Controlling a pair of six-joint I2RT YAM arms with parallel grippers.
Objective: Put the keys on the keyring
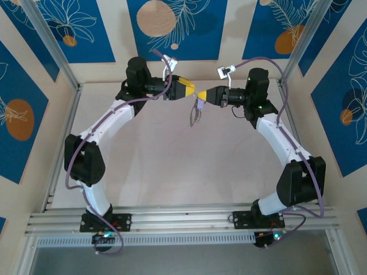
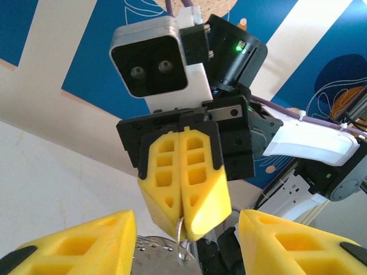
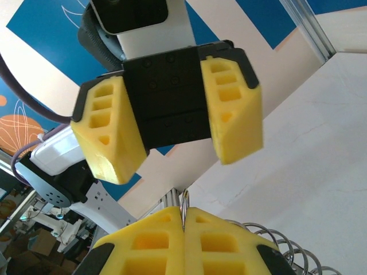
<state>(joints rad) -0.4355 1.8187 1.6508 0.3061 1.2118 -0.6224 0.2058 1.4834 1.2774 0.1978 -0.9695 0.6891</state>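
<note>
Above the far middle of the table, my right gripper (image 1: 199, 95) is shut on the keyring (image 1: 195, 113), a pale silvery loop hanging below its tips. In the right wrist view the ring's thin metal edge (image 3: 184, 201) pokes up from between my closed yellow fingers (image 3: 229, 240), and wire coils (image 3: 275, 242) curl out beside them. My left gripper (image 1: 190, 90) faces the right one tip to tip and is open. Its fingers (image 2: 86, 243) stand either side of the right gripper's closed tips (image 2: 195, 172), with nothing between its pads. The keys are hidden from me.
The pale table (image 1: 172, 166) lies below both arms, framed by aluminium rails (image 1: 172, 220) at the near edge and posts (image 1: 51, 46) at the back corners. Blue patterned wall panels (image 1: 172, 26) stand behind.
</note>
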